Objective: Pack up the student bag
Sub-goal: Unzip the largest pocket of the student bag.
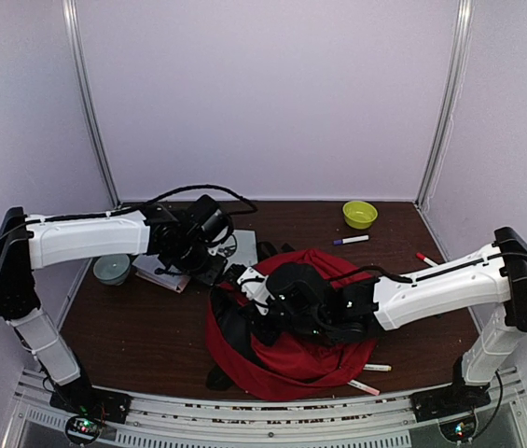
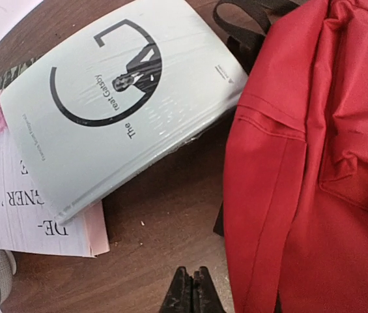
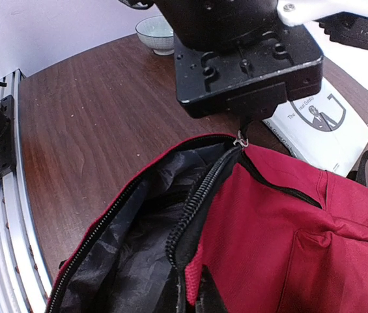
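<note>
the pale grey-green book [image 2: 118, 111] carries "the" and "reat gatsby" in black, set inside a large ring-shaped "g". the small print along its edge and at its corner is too fine to read. the pink-and-white book [image 2: 34, 222] under it shows the letters "de-" and "gner".

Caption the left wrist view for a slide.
Shut left pincer between red student bag and Gatsby book lying on a pink book.
</note>
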Robot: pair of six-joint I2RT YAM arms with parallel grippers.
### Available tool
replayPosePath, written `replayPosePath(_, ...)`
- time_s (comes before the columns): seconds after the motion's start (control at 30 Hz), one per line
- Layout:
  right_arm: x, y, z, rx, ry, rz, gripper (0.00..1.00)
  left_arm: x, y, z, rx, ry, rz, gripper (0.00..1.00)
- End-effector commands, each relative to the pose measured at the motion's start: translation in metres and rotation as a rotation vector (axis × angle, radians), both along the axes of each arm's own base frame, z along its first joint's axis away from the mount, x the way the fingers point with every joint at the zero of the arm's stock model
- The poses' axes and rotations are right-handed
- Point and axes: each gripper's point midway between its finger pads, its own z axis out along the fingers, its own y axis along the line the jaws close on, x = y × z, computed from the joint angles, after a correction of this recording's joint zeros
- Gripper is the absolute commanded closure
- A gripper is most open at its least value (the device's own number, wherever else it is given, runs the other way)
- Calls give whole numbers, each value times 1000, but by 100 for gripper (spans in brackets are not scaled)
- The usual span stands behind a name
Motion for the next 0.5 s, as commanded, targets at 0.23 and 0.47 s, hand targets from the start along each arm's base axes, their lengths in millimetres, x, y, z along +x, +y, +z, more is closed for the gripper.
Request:
replayPosePath(0.23,-11,-7,32,-1,-77,47,98,33,-45,-18,-69,-17,-141,100)
replayPosePath(0.47,-8,-19,50,29,-107,17,98,48,-41,-17,-19,-37,-73,100)
